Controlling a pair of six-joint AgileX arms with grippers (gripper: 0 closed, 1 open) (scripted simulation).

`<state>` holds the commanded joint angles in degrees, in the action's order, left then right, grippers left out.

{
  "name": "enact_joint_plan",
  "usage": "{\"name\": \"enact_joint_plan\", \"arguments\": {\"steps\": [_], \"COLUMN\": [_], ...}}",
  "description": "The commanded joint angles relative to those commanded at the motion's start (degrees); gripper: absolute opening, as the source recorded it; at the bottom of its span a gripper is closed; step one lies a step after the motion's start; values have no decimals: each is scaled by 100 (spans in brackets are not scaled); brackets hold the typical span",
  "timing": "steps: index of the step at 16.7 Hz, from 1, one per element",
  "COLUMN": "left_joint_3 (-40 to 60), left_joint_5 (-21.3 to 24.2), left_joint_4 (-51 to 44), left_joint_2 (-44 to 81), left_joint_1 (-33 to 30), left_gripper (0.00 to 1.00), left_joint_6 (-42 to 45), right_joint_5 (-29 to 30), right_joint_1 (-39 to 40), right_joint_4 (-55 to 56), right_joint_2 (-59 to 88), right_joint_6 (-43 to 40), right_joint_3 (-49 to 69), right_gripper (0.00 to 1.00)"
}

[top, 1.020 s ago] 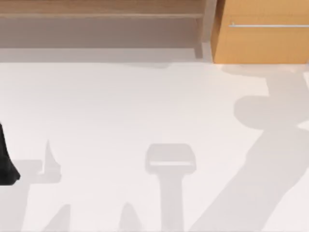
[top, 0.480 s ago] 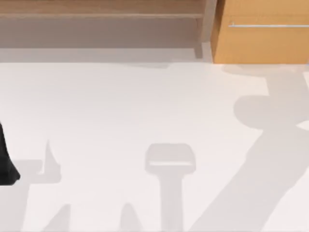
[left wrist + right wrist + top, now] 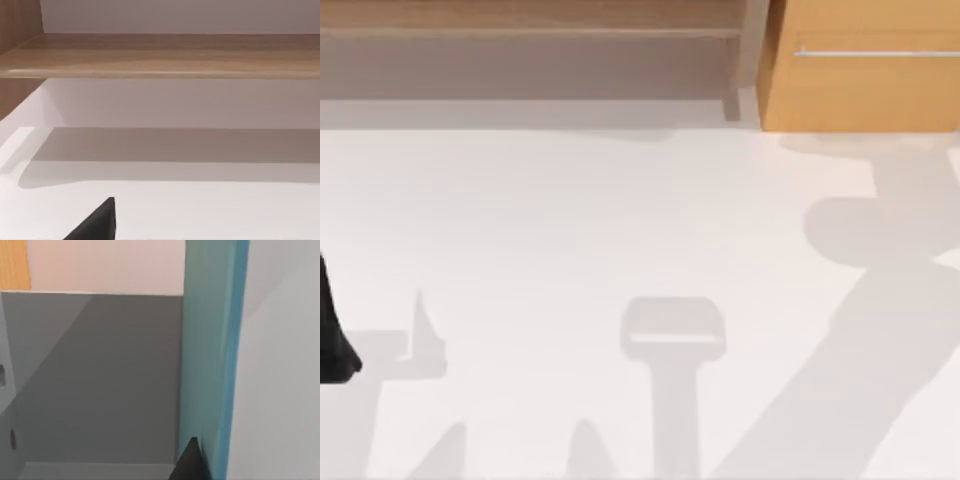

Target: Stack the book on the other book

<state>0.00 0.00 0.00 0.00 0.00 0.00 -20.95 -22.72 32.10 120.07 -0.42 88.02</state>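
- Nothing is moving between the earlier top views and this one; the dark piece of the left arm (image 3: 332, 335) is staying at the left edge of the white surface (image 3: 620, 220), and the shadows are lying the same.
- Right wrist view: a teal book (image 3: 210, 340) is standing just beside the right end effector (image 3: 190, 462), touching or nearly touching its dark fingertip (image 3: 189, 460). It is probably grasping the book, but I cannot tell if the fingers are clenched.
- Left wrist view: one dark fingertip (image 3: 97, 222) of the left end effector (image 3: 95, 225) is hanging over the surface, in front of a wooden shelf (image 3: 160, 52); its state I cannot tell.
- I judge the task is early or in the middle: the second book is not visible, so the stacking is not yet done.
- Materials: the book is looking flat, smooth and matte, with straight edges; the shelf and the cabinet (image 3: 860, 70) are showing wood grain; the surface is plain and smooth.
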Motion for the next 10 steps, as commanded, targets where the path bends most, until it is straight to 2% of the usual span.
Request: {"name": "enact_joint_plan", "arguments": {"steps": [10], "left_joint_3": [0], "left_joint_5": [0], "left_joint_4": [0], "left_joint_2": [0], "left_joint_1": [0], "left_gripper": [100], "left_joint_6": [0], "right_joint_5": [-29], "right_joint_1": [-43], "right_joint_4": [-58], "right_joint_2": [-165], "right_joint_6": [9], "right_joint_3": [-97], "right_gripper": [0]}}
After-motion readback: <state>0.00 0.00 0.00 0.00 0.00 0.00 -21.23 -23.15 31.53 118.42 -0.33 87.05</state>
